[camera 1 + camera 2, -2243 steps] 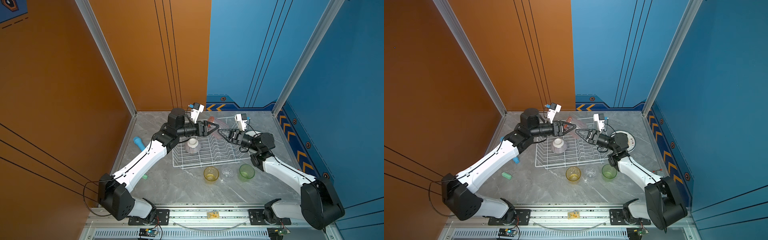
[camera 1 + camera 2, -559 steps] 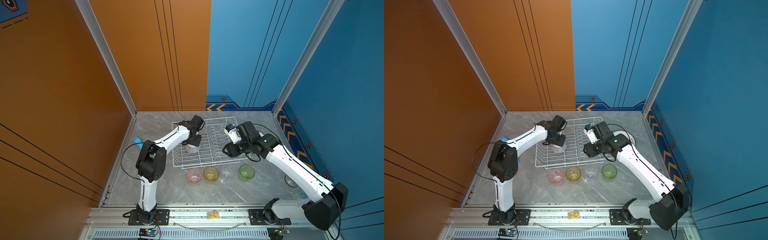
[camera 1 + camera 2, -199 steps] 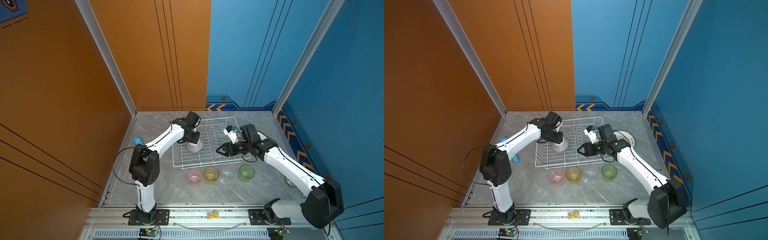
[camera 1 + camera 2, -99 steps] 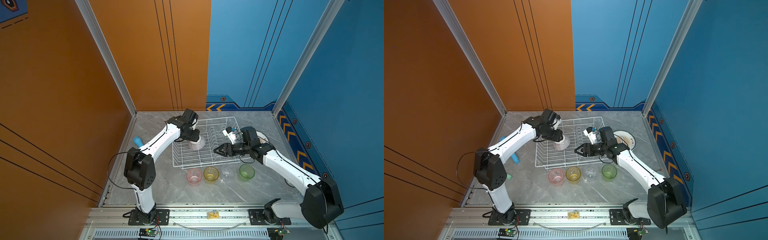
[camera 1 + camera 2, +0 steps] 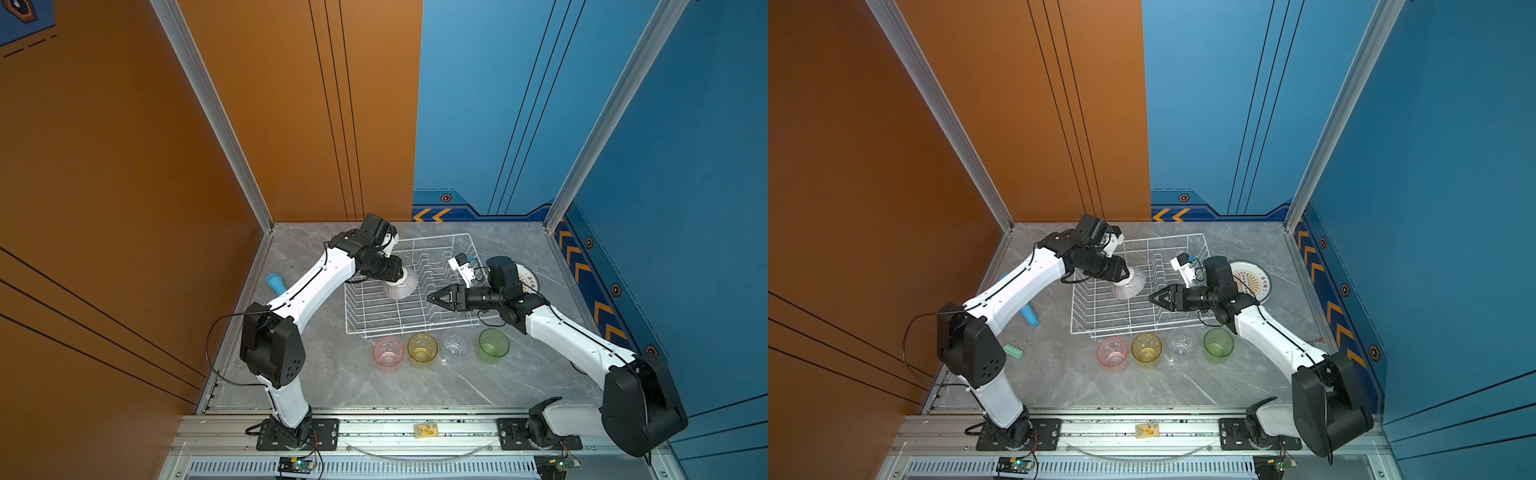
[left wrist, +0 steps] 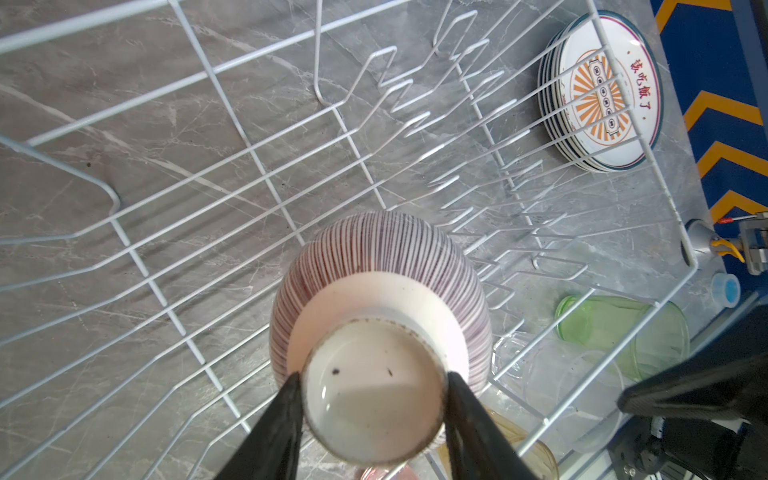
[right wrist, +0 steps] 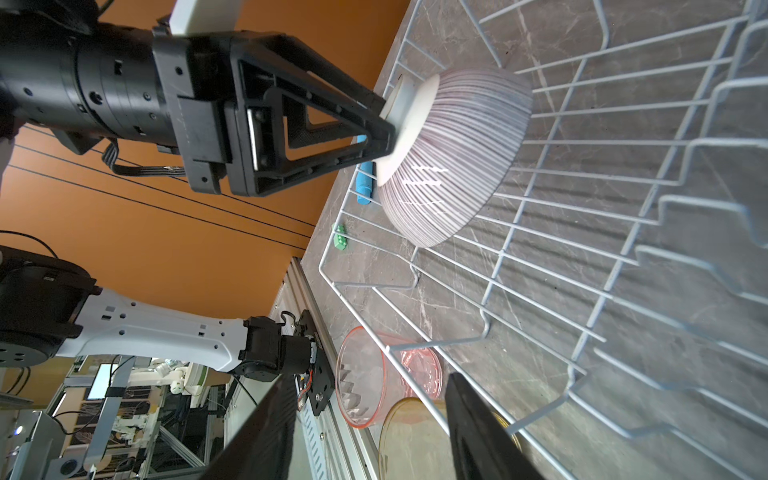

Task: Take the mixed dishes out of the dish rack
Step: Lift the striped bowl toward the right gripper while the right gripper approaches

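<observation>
left gripper point(image 6: 372, 384) pinches the striped bowl point(image 6: 376, 266) by its foot ring, the only narrow spot, bowl tipped mouth-down above the dish rack point(image 5: 415, 322). right gripper point(image 5: 431, 297) jaws spread, empty, aimed at the bowl, probably for a handover. 4 tumblers point(image 5: 422, 348) and the plates point(image 5: 1256, 282) already sit outside the rack.
</observation>
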Action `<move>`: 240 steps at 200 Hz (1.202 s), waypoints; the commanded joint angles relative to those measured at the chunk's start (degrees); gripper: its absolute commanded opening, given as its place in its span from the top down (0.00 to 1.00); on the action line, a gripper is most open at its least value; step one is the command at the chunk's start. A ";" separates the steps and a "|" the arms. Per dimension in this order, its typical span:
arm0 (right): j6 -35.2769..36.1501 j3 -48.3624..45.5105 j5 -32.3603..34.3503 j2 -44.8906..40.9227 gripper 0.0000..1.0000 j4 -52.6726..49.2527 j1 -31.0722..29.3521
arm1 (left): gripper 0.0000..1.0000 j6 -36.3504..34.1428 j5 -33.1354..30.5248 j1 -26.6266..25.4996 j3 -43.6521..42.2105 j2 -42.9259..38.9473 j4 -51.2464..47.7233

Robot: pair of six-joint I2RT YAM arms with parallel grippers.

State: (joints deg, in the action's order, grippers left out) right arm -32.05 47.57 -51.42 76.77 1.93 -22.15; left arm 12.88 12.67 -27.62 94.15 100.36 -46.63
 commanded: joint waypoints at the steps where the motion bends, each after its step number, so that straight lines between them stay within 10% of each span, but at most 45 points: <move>1: -3.68 -1.42 -2.46 -0.08 0.45 6.53 0.39 | 0.56 -0.14 3.59 0.60 1.28 -4.14 -0.08; 240: -23.01 -8.37 -4.85 1.63 0.47 39.71 1.15 | 0.57 4.42 18.68 -1.10 -0.52 -9.21 9.16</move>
State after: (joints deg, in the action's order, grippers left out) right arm -50.43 39.92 -55.51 77.19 32.47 -21.39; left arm 16.12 27.64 -28.21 94.43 93.78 -41.76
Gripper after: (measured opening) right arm 0.532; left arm 0.510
